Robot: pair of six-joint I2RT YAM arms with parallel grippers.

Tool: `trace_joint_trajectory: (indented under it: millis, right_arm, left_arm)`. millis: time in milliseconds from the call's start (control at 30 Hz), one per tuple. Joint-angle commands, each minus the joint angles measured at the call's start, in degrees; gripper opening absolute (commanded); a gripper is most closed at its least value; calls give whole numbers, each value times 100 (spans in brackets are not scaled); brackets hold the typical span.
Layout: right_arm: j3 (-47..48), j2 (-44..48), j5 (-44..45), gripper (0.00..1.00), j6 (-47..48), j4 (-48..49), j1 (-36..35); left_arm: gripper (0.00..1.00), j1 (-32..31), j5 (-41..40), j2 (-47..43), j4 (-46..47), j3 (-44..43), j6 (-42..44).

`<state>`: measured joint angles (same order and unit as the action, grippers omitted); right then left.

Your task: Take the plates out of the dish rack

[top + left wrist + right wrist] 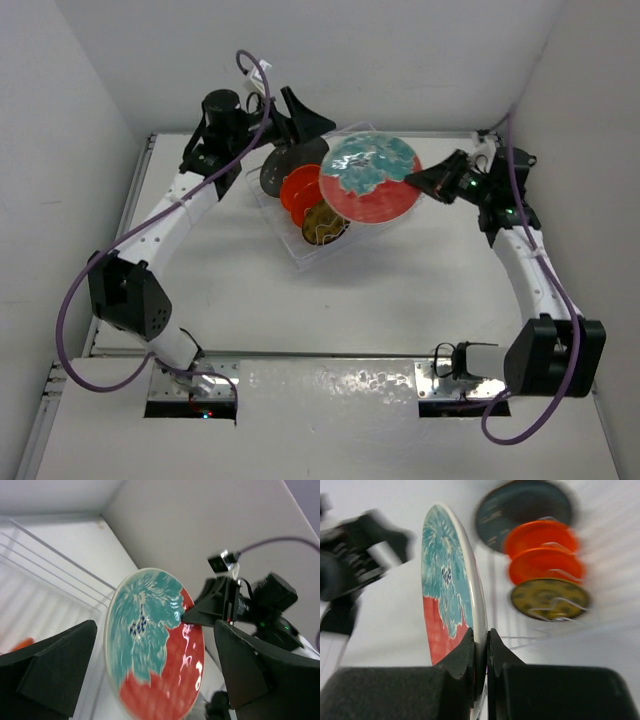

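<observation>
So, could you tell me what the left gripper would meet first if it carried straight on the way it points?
The left gripper would likely meet the red and teal plate, dead ahead of its open jaws, the right gripper shut on the plate's far rim. Depth is hard to judge.

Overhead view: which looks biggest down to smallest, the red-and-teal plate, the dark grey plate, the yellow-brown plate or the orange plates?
1. red-and-teal plate: clearly largest.
2. dark grey plate, then yellow-brown plate: the grey one looks clearly larger, though both stand tilted and overlapped.
3. orange plates: they seem smallest, though partly hidden.
</observation>
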<state>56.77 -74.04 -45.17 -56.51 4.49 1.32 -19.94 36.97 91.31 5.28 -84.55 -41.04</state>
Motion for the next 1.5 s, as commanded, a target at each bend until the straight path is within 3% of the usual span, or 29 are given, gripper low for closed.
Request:
trace_joint_trajectory:
  millis: [0, 33, 200, 433, 833, 900, 933, 967, 1000, 1033, 1067, 1100, 1233, 1467]
  right_arm:
    - [62, 828, 1621, 0, -194, -1241, 912]
    - [62, 1039, 2269, 0, -168, -1466, 1018]
    - [-587, 1962, 3881, 0, -817, -1888, 1860]
    - [-1080, 2395, 5904, 0, -853, -2962, 2030]
    - [-2908, 1771, 5133, 0, -80, -899, 2030]
    - [-3180, 1551, 4879, 11, -35, -784, 2030]
    - [-3260, 1481, 4790, 24, -62, -783, 2030]
    - [-3408, 1437, 4711, 57, -62, -827, 2030]
    - [-3453, 1384, 4640, 68, -36, -931, 2004]
    - [-3480, 1392, 4657, 88, 25, -1263, 1977]
    - [-3419, 1418, 4744, 99, 70, -1580, 1942]
    - [-3332, 1523, 4850, 99, 174, -1887, 1829]
    - [-2830, 2084, 5604, 99, 412, -3898, 1406]
    - [-2478, 3018, 5966, 99, 1167, -5133, 844]
  left_arm:
    - [100, -36, -1014, -165, -1236, -711, 903]
    - [100, -36, -1408, -235, -1422, -807, 1035]
    - [100, -27, -2219, -508, -2643, -1063, 1861]
    - [100, -18, -3099, -562, -3866, -1054, 2389]
    - [95, -53, -2765, 211, -4685, -1661, 3137]
    - [94, -132, -3019, 334, -4667, -1678, 3216]
    - [93, -159, -3177, 387, -4694, -1731, 3251]
    - [93, -194, -3440, 440, -4685, -1757, 3286]
    - [92, -194, -3538, 562, -4659, -1792, 3321]
    - [91, -194, -3608, 642, -4667, -1827, 3339]
    - [89, -185, -3670, 738, -4711, -2037, 3365]
    - [84, -194, -3827, 974, -4781, -2178, 3409]
    - [82, -203, -4487, 1406, -4975, -2845, 3550]
    - [78, -203, -4857, 2268, -4519, -3287, 4321]
